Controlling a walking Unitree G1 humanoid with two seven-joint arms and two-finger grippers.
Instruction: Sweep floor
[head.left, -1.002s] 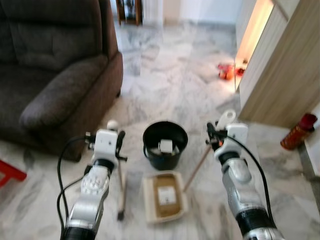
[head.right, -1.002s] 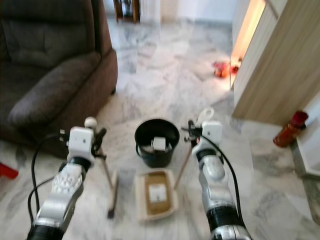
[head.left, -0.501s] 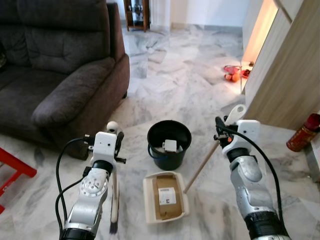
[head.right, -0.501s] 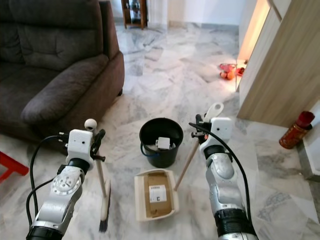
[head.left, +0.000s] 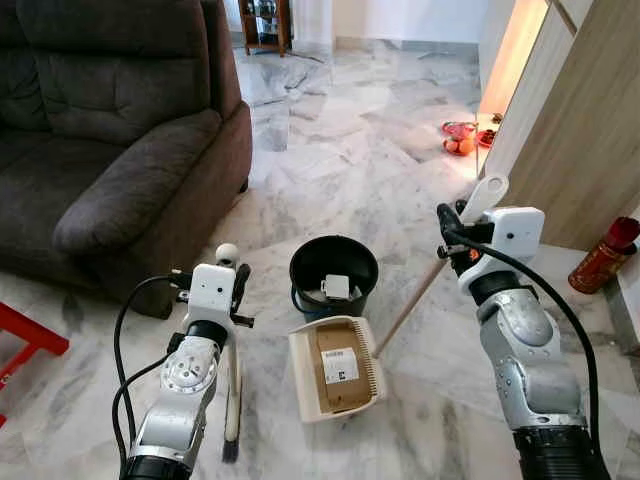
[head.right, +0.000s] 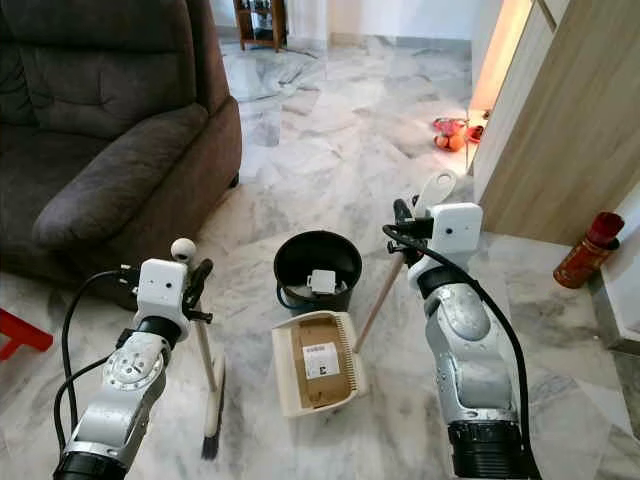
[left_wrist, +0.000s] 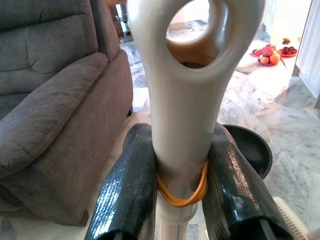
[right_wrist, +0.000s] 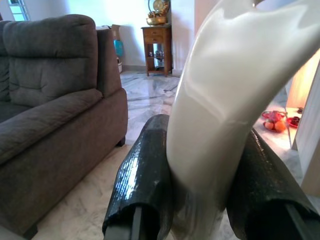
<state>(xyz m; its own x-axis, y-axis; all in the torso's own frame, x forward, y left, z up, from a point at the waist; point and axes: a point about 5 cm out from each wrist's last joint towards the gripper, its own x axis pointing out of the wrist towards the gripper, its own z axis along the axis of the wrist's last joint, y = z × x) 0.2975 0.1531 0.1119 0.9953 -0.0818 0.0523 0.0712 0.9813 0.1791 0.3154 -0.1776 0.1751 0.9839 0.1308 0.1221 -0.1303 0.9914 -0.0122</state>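
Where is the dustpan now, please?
In the left eye view, the dustpan hangs above the marble floor just before the black bucket, between both arms.

Straight ahead of me above the floor (head.left: 330, 160) hangs the dustpan (head.left: 337, 367), and just behind it stands the bucket (head.left: 333, 276) with a small box (head.left: 335, 288) inside. A carton (head.left: 341, 365) lies in the dustpan. To my left, the left gripper (head.left: 232, 285) clamps the top of the broom (head.left: 232, 400), which stands upright with its head on the floor, left of the dustpan. To my right, the right gripper (head.left: 452, 232) clamps the dustpan handle (head.left: 420, 296), which slants down leftward to the pan. The sofa (head.left: 110, 130) sits far left; the cabinet (head.left: 575, 140) is on the right, with a bottle (head.left: 602, 263) before it. Fruit (head.left: 460, 140) lies behind, beside the cabinet.
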